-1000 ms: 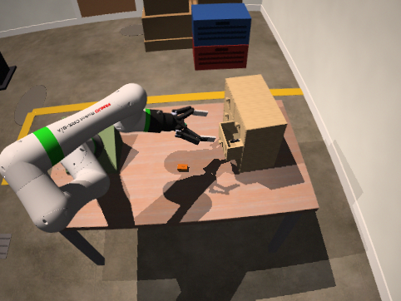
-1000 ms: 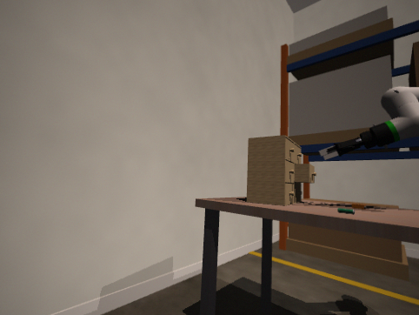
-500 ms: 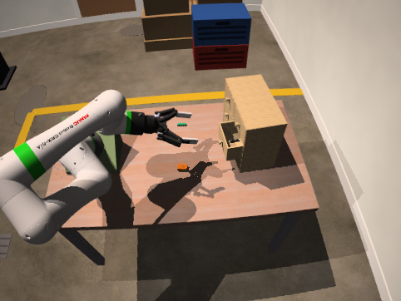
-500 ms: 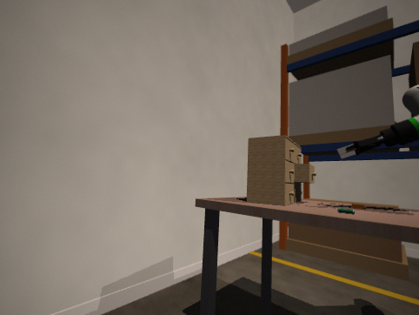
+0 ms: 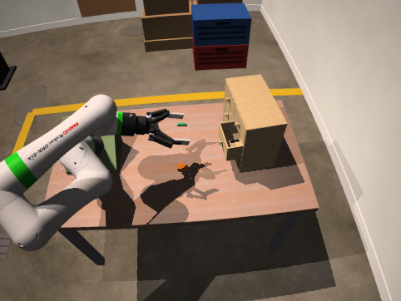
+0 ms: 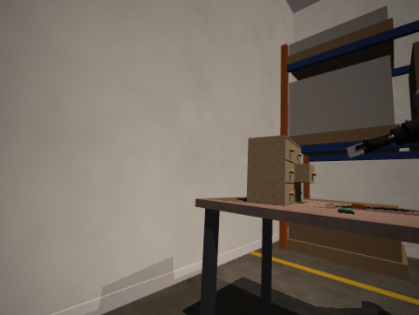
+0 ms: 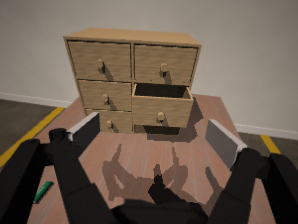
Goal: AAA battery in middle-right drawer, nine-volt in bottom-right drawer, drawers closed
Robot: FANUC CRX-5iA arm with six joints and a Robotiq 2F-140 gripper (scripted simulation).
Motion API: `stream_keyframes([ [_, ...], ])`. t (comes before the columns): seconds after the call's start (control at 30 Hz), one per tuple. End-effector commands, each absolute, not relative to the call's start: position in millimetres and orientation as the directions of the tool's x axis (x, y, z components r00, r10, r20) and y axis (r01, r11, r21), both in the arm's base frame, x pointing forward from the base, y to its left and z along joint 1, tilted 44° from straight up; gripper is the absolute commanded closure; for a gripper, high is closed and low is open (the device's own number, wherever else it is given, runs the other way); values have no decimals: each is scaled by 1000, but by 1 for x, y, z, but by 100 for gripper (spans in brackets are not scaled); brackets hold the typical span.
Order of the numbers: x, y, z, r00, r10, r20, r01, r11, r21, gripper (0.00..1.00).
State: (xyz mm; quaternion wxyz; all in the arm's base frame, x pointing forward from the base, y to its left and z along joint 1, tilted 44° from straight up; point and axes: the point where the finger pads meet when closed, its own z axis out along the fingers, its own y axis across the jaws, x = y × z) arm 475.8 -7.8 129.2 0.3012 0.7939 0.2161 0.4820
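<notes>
- The small chest (image 5: 254,120) stands near the far right of the table (image 5: 250,199), its fronts facing the arm. The middle-row right drawer (image 7: 162,107) is pulled partly out and level; the other five fronts sit flush.
- The gripper (image 5: 171,129) hangs in the air well back from the chest, fingers spread wide with nothing between them — in the wrist view both pads frame the open drawer from a distance.
- The green AAA battery (image 5: 181,124) lies on the table top below and just beyond the gripper, toward the yellow floor line; the wrist view shows it at lower left (image 7: 43,191).
- An orange block (image 5: 182,166) lies nearer the table's middle, in the arm's shadow. I take it for the nine-volt battery, though it is too small to be sure.
- Step in hand, as I judge it: the first drawer is ready, and fetching the AAA battery is next.
- That calls for turning the wrist downward, lining the fingers across the battery's short axis, descending and closing on it — then carrying it over the open tray and letting it drop.
- Risks: a thin round cell may roll from the pads, and a knock to the drawer front could push the loose tray back in.
- The bottom-row right drawer (image 7: 159,131) is still shut.
</notes>
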Motion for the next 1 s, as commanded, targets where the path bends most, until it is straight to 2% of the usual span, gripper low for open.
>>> stream_keyframes([
  [0.0,475,-8,130,442,633,635,53,-725,686,0],
  [0.17,475,-8,130,477,622,620,50,-724,688,0],
  [0.33,476,-3,136,649,547,529,51,-725,687,0],
  [0.4,476,-3,136,649,547,529,51,-725,687,0],
  [0.47,476,4,136,755,481,446,61,-729,682,0],
  [0.97,479,20,158,952,236,193,42,-729,683,0],
])
